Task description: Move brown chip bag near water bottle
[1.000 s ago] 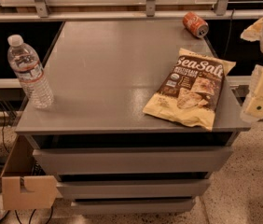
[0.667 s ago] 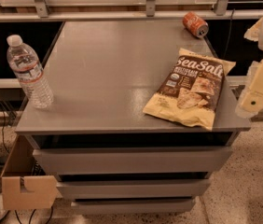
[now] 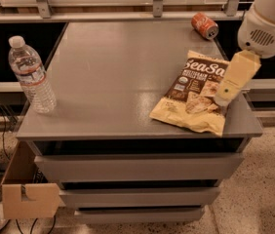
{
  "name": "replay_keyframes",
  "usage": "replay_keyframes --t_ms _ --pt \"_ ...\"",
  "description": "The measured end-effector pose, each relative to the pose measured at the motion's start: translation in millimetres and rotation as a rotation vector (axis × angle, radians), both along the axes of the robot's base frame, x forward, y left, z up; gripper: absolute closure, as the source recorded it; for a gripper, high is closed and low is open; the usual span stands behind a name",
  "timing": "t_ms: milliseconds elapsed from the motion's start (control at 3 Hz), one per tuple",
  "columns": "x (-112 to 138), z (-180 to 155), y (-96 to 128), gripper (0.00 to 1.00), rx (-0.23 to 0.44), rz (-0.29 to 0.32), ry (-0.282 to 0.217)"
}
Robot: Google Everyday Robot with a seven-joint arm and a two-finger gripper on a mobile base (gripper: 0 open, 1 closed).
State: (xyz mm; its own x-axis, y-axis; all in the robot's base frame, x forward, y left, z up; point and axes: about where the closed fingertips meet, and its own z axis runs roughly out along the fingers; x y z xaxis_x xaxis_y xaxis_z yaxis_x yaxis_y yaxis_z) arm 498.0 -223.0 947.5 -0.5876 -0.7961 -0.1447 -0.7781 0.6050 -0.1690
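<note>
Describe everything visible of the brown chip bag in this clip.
The brown chip bag is a crinkly pale-yellow pouch with a dark brown front panel, white "Sea Salt" lettering and chip pictures. It lies flat, face up, slightly angled, on the grey table, near its front right corner. The gripper hangs at its right edge, covering the lettering's end; contact cannot be judged.

The grey cabinet top (image 3: pixel 118 72) bears a clear plastic water bottle (image 3: pixel 30 77) upright front-left, a brown-and-yellow chip bag (image 3: pixel 193 95) front-right, and an orange-red soda can (image 3: pixel 205 25) back-right; the cream gripper (image 3: pixel 223 98) hangs over the bag.
</note>
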Motion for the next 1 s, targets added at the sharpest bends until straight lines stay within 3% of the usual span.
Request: replay_keyframes --t_ms 333,667,1000 --pt "4 -1 3 0.0 0.024 -0.086 -0.007" --pt "7 -1 3 0.0 0.035 -0.104 -0.019" --pt "20 -3 4 0.0 0.097 -0.208 -0.014"
